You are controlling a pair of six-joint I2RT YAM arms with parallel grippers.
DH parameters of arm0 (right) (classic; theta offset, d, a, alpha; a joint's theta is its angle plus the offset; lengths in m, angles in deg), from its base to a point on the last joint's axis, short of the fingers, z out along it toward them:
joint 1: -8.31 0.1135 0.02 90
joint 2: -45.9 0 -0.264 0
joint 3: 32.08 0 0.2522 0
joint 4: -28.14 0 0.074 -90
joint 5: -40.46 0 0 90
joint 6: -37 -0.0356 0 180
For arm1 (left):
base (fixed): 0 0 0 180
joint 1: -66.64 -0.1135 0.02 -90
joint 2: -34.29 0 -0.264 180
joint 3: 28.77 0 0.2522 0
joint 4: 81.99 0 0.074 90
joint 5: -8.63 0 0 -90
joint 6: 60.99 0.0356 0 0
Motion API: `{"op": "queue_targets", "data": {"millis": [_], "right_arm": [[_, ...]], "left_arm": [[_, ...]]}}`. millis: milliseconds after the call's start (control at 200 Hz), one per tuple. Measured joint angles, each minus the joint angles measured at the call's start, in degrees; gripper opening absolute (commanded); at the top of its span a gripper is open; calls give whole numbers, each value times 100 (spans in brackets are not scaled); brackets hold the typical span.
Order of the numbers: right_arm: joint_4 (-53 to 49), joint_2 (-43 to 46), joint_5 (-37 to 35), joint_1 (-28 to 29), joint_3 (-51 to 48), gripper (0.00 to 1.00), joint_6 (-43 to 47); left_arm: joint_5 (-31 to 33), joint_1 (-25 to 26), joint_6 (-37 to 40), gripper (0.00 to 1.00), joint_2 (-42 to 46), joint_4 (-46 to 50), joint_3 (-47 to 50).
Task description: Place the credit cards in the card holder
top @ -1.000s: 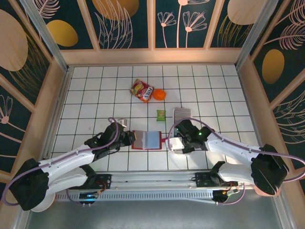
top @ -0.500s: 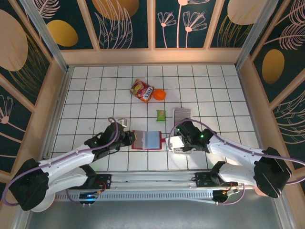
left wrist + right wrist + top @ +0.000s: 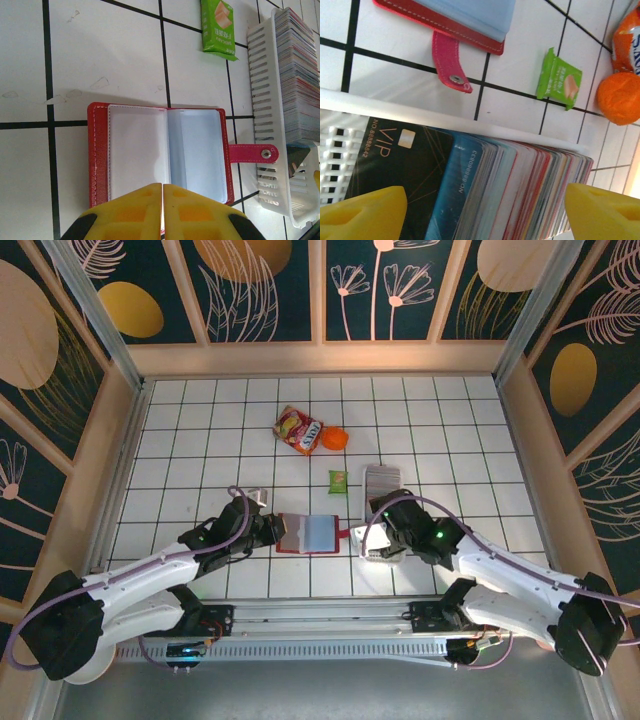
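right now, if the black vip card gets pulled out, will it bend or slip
The black VIP card looks thin, flat and smooth: probably stiff, light, slippery. It lies against packed credit cards in the white tray, so neighbours may drag along.

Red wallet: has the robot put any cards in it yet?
Not yet: the card holder lies open, left gripper shut at its edge. In hand: the right gripper hangs open over the cards in the white tray, holding none. Left: every card; the card holder looks empty.
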Motion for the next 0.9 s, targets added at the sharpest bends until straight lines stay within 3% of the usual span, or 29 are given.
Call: {"op": "queue_targets", "data": {"millis": [581,901], "right_arm": [[621,-796,-219,-376,-72,81,-17],[660,-870,-275,-476,-46,74,-15]], "left_arm": [[-35,0,0,9,-87,-42,0],[-35,0,0,9,9,-42,31]]}}
